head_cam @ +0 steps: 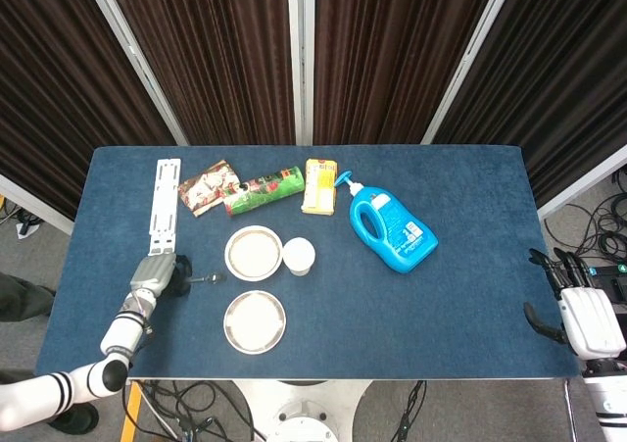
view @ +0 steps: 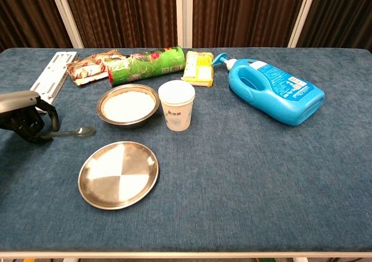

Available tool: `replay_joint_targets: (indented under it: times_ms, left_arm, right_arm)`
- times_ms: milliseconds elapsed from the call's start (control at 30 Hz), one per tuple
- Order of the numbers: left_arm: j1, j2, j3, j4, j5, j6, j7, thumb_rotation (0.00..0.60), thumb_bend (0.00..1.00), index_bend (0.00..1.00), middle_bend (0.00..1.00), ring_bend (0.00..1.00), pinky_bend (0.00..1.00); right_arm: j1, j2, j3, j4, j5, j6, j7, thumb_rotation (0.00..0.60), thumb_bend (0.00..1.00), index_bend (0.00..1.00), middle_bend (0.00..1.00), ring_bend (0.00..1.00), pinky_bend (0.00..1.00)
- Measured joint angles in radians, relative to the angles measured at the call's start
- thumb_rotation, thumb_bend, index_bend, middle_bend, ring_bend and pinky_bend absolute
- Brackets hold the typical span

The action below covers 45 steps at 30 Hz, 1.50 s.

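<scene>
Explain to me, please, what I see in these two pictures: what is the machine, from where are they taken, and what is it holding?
This is a two-armed robot at a blue table. One camera looks down from its head, the other forward from its chest. The left robot hand grips the handle of a spoon lying on the cloth. The right robot hand hangs beside the table edge, holding nothing. On the table lie a metal plate, a bowl of white powder, a paper cup, a blue detergent bottle, a green can, snack packets and a white bracket.
</scene>
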Motion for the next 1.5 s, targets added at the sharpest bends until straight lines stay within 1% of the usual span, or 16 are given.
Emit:
replay_joint_targets:
  times_ms: [433, 567, 733, 933, 1200, 1333, 1500]
  left_arm:
    - [0.003, -0.017, 0.010, 0.015, -0.016, 0.024, 0.030, 0.600, 0.42, 0.58, 0.95, 0.94, 1.00]
    - [0.005, -0.017, 0.011, 0.017, -0.008, 0.028, 0.029, 0.600, 0.45, 0.60, 0.95, 0.94, 1.00]
    - [0.008, -0.014, 0.011, 0.018, 0.006, 0.029, 0.021, 0.600, 0.47, 0.60, 0.96, 0.94, 1.00]
    - [0.017, 0.007, 0.010, -0.002, 0.051, 0.059, 0.013, 0.600, 0.47, 0.61, 0.96, 0.94, 1.00]
    - [0.025, 0.076, 0.003, -0.079, 0.177, 0.163, 0.031, 0.600, 0.47, 0.61, 0.96, 0.94, 1.00]
    - [0.004, 0.099, -0.015, -0.113, 0.212, 0.185, 0.074, 0.600, 0.47, 0.61, 0.96, 0.95, 1.00]
    - [-0.039, 0.085, -0.041, -0.112, 0.223, 0.214, 0.174, 0.600, 0.47, 0.61, 0.96, 0.95, 1.00]
  right_arm:
    - [-0.004, 0.002, -0.002, -0.003, 0.004, 0.001, -0.001, 0.600, 0.30, 0.08, 0.20, 0.00, 0.00]
    - [-0.005, 0.002, -0.002, -0.006, 0.002, 0.003, -0.001, 0.600, 0.30, 0.08, 0.21, 0.00, 0.00]
    - [-0.009, 0.005, -0.003, -0.010, 0.001, 0.009, -0.004, 0.600, 0.30, 0.08, 0.21, 0.00, 0.00]
    - [-0.014, 0.011, -0.004, -0.017, -0.001, 0.017, -0.007, 0.600, 0.30, 0.08, 0.21, 0.00, 0.00]
    - [-0.019, 0.020, -0.002, -0.023, -0.005, 0.029, -0.012, 0.600, 0.30, 0.08, 0.21, 0.00, 0.00]
    - [-0.019, 0.022, 0.000, -0.024, -0.006, 0.030, -0.013, 0.600, 0.30, 0.08, 0.21, 0.00, 0.00]
    - [-0.019, 0.022, 0.001, -0.022, -0.004, 0.029, -0.011, 0.600, 0.30, 0.08, 0.21, 0.00, 0.00]
